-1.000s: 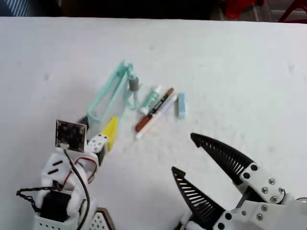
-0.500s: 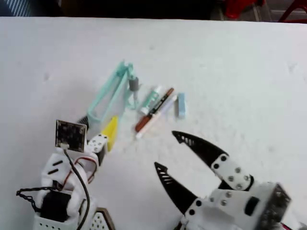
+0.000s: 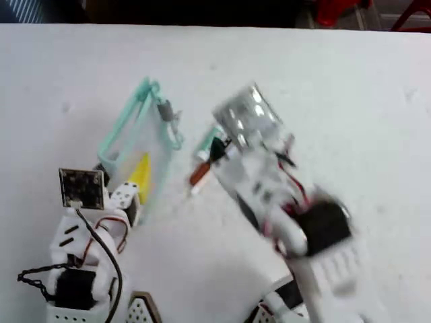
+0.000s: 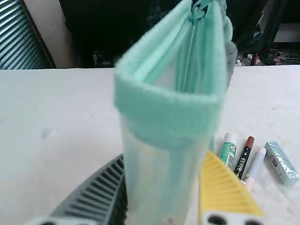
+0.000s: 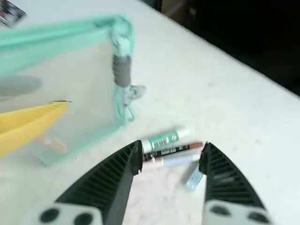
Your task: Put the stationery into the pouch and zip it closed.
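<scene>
At nine o'clock of table (image 3: 337,81) centre: mint translucent pouch (image 3: 138,138), zip gaping, clamped on edge by left gripper (image 4: 165,161). At its three o'clock, lying loose: green-labelled marker (image 5: 161,139), brown pen (image 5: 173,150), white pen (image 5: 176,160), pale blue eraser (image 5: 193,179). Right gripper (image 5: 171,150): spread wide over these, gripping nothing. Progress: apparently nothing loaded; all items and zipping outstanding.

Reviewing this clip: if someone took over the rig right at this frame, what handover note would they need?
Left gripper: shut on the pouch, holding it on edge on the table; its mouth looks open.
Right gripper: open, over the stationery, fingers either side of the marker.
Stationery: green tube, marker, pale pen and blue block lie together on the table beside the pouch.
Done: pouch held.
Left: put all four items in, then zip closed.
</scene>
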### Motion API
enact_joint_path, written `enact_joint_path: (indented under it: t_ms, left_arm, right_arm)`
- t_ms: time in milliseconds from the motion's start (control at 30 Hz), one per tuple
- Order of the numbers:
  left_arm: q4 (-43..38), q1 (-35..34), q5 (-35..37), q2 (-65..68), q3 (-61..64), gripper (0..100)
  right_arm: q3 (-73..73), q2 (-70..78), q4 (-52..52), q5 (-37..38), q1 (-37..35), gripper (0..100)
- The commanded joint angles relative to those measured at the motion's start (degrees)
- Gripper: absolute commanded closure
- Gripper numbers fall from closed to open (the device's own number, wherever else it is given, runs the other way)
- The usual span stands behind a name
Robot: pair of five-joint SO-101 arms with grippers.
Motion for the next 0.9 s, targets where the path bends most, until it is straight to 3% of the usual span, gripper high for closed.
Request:
enact_joint_path:
  t_ms: [0, 333, 567, 767, 867]
  left_arm:
    - [-1.41, -0.57, 0.79, -0.40, -0.53, 79]
    - [-1.14, -0.57, 0.88, -0.40, -0.53, 79]
    - [-1.14, -0.57, 0.70, -0.40, -0.53, 79]
    - [-1.14, -0.57, 0.70, -0.40, -0.53, 79]
    - [-1.14, -0.57, 0.70, -0.40, -0.53, 79]
  right_arm:
    - [-0.35, 10.86, -2.42, -6.77, 2.95, 80.3]
    - [-0.26, 31.60, -9.45, -25.58, 3.38, 80.4]
    - [-0.26, 40.57, -13.93, -33.14, 6.99, 80.6]
    - [-0.26, 46.46, -20.62, -34.20, 8.75, 90.5]
    - [-0.53, 48.48, -22.11, -34.20, 8.22, 90.6]
